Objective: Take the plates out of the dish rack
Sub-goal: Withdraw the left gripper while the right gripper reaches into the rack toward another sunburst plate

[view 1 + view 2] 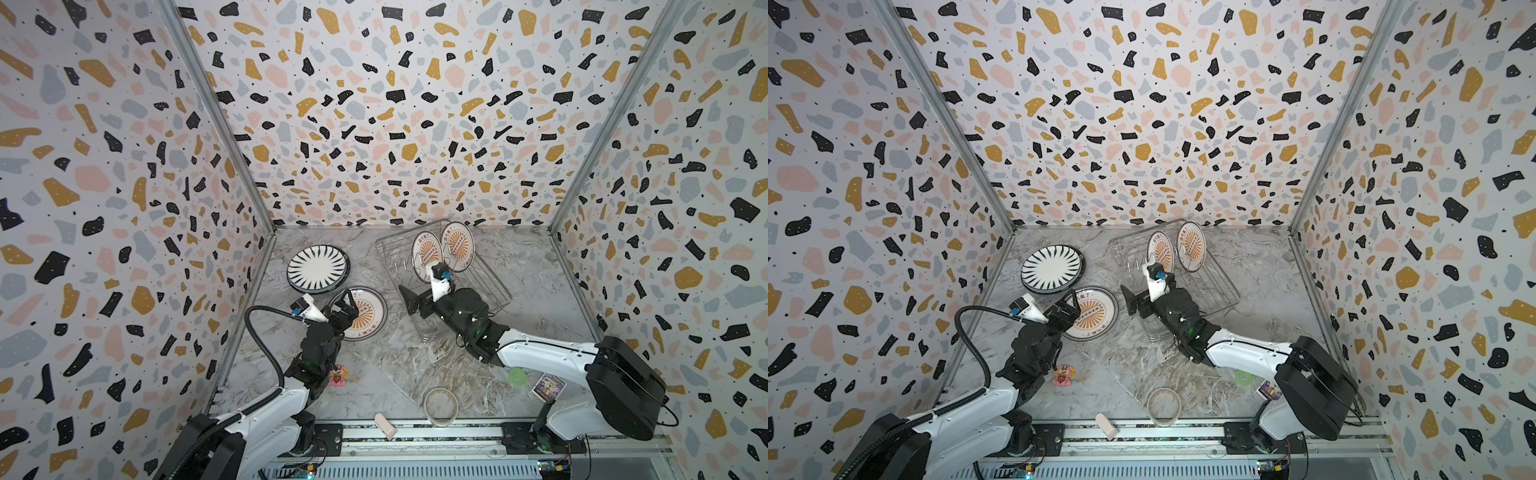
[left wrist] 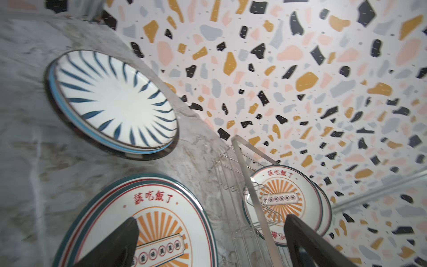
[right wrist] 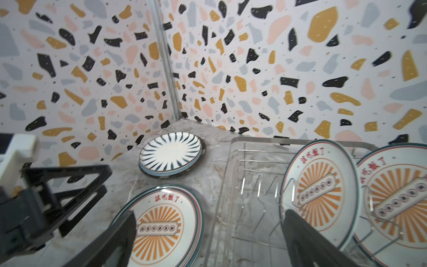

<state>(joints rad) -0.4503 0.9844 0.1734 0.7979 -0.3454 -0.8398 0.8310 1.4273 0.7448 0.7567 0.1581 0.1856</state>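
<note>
Plates left in rack: two, both sunburst print, standing on edge btwn prongs in the far-right part. Front plate and rear plate sit just beside each other, faces turned toward the left and near side, tops leaning back a bit. Key relation: from R tool the front plate lies ahead and off to the right, past a run of bare prongs. The disc stands edge-up w/ its top rim running approx front-to-back, so the jaws prob. need to straddle that rim, not meet the face. R tool sits at the rack's near-left wall, jaws spread wide, nothing in them. R arm is clearly the nearer one. L tool is well apart from the rack, over the left rim of flat plate on the surface, jaws also spread, not pinching it. Striped plate tops a small stack just beside it, further back-left. Writing: red chars 該吃飯了 arc above the sunburst on the flat plate, same on the racked pair. The centre banner has a row of small chars, too blurred to read. Card by R arm base has unreadable print. No brand marks legible.
</note>
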